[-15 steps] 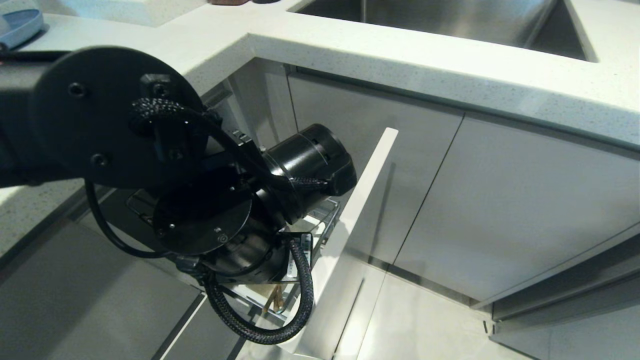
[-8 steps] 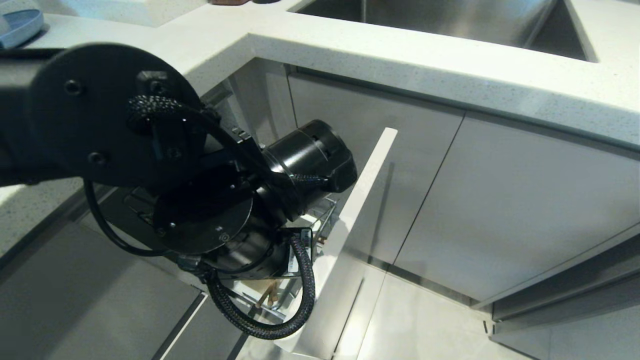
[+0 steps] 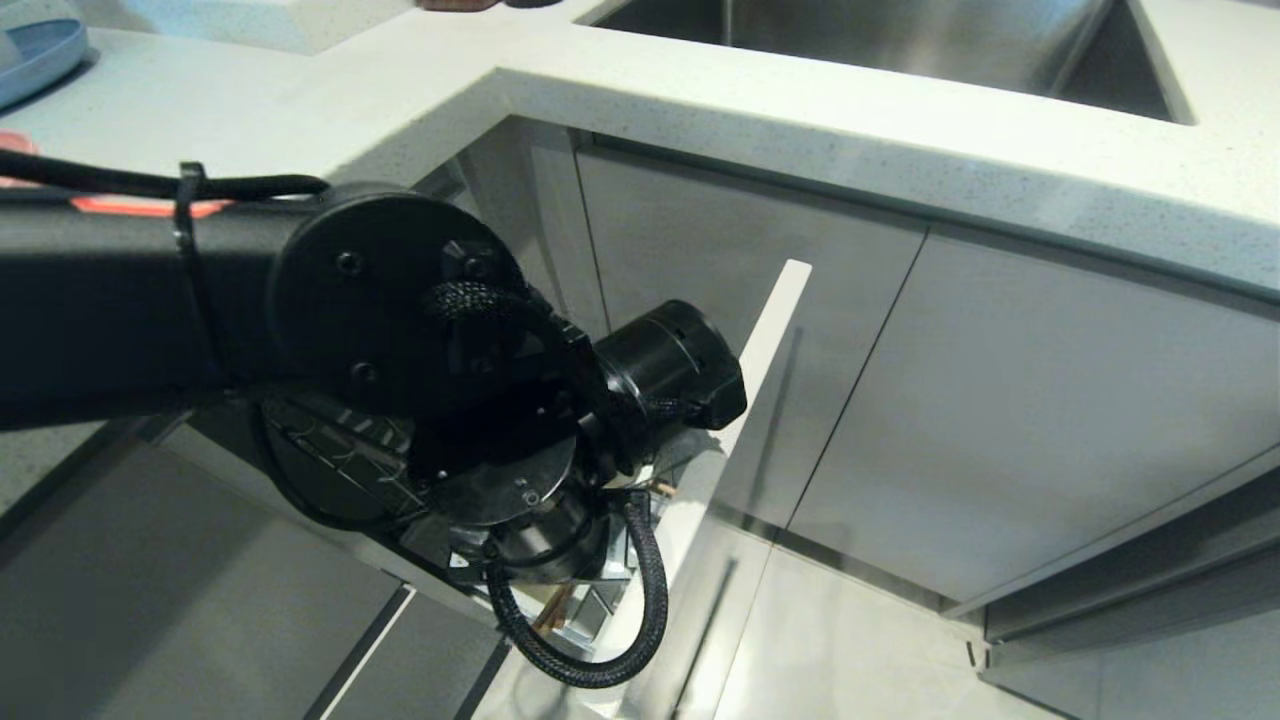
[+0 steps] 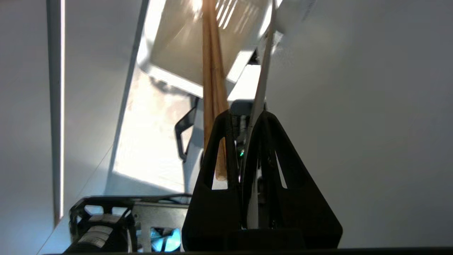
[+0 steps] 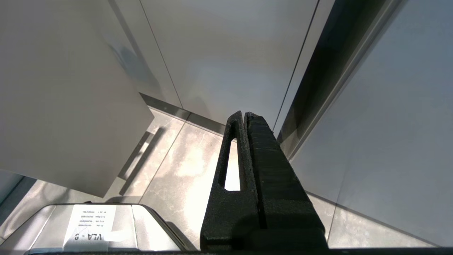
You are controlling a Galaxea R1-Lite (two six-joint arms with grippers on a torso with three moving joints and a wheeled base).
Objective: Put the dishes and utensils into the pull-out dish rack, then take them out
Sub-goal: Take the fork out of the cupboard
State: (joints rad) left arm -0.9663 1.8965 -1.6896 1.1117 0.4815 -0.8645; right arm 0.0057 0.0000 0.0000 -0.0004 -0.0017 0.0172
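1. A slim pale strip is what your left gripper (image 4: pixel 244 115) is clamping right now. The jaws are pinched nearly together on it, and it is sticking out from between the fingers; it could be the fork, but I can't tell for sure.

2. The relation you're working with: the strip's long axis is running straight out past the fingertips, in line with the gripper, pointing toward the white tray-like part of the pull-out dish rack (image 4: pixel 198 42) beyond the tips.

3. In the head view your left arm is hanging over the rack (image 3: pixel 600 600), low on the left of the scene, just left of the open white drawer front (image 3: pixel 740 400). The arm is hiding most of the basket, so I can't make out which compartment the tips are over.

4. My guess: whichever way you're taking it, you're wanting to travel along that long axis, not sideways, or the strip will be levering in the grip.

5. Your right gripper (image 5: pixel 246 115) is sitting closed and empty, parked near the floor by the cabinet doors (image 5: pixel 230 53), well apart from the rack. So the left one is clearly the nearer hand.
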